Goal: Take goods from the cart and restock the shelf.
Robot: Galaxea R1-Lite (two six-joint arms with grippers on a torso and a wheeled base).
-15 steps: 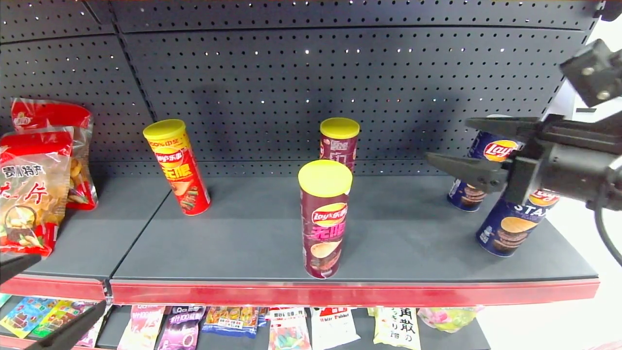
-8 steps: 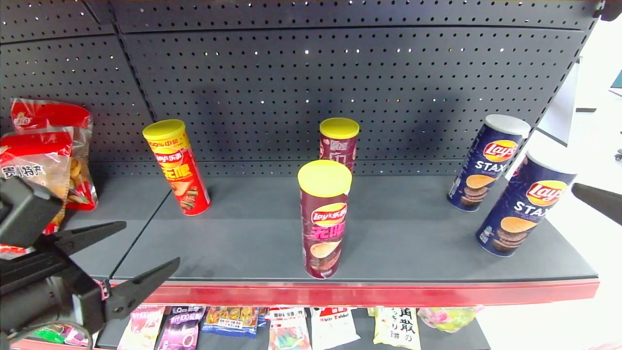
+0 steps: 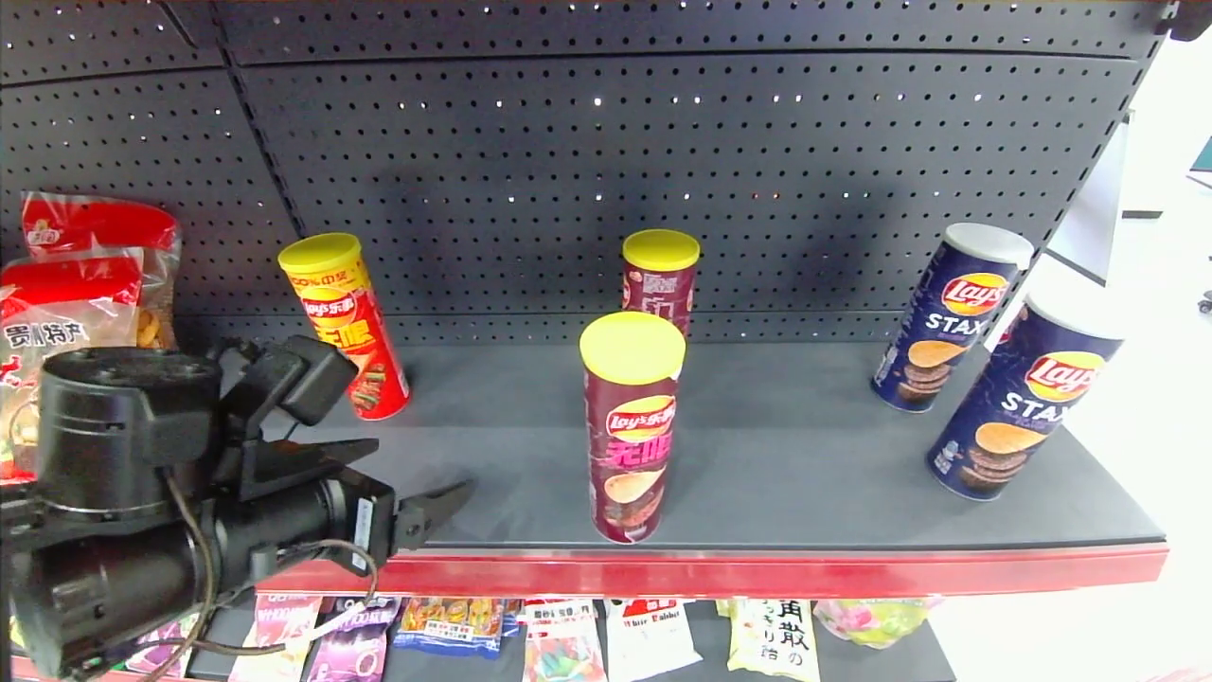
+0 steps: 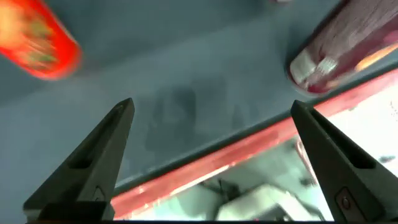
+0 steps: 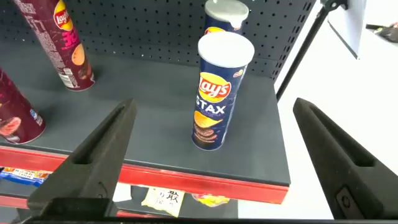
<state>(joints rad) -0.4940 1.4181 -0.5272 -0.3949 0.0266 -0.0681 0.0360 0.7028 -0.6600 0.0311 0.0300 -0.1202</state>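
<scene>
**Open claws at a half-stocked chip shelf**

The left gripper (image 3: 423, 464) hangs over the front edge of the grey shelf (image 3: 805, 455), its two dark fingers spread wide and gripping nothing. It sits in front of the red can (image 3: 346, 327) and to the left of the front maroon can (image 3: 632, 426), touching neither. From the left wrist, the left gripper (image 4: 211, 107) frames bare shelf deck (image 4: 186, 81) and the red front lip (image 4: 249, 155), with the red can (image 4: 37, 37) off one side and the base of the front maroon can (image 4: 342, 50) off the other.

The right gripper (image 5: 212, 102) is also parted and empty — it faces the shelf's right end from in front of the lip, well apart from the front blue can (image 5: 217, 93).

Five cans stand upright on the shelf. The red can is at the left near the pegboard back panel (image 3: 663, 170). The front maroon can stands near the lip at centre, and the rear maroon can (image 3: 660, 275) stands behind it against the panel. At the right end the rear blue can (image 3: 947, 317) and the front blue can (image 3: 1023, 398) stand just beside each other, both white-lidded.

Red-topped snack bags (image 3: 66, 313) lean at the far left of the shelf, partly behind the left arm. Small packets (image 3: 568, 635) line the shelf below.
</scene>
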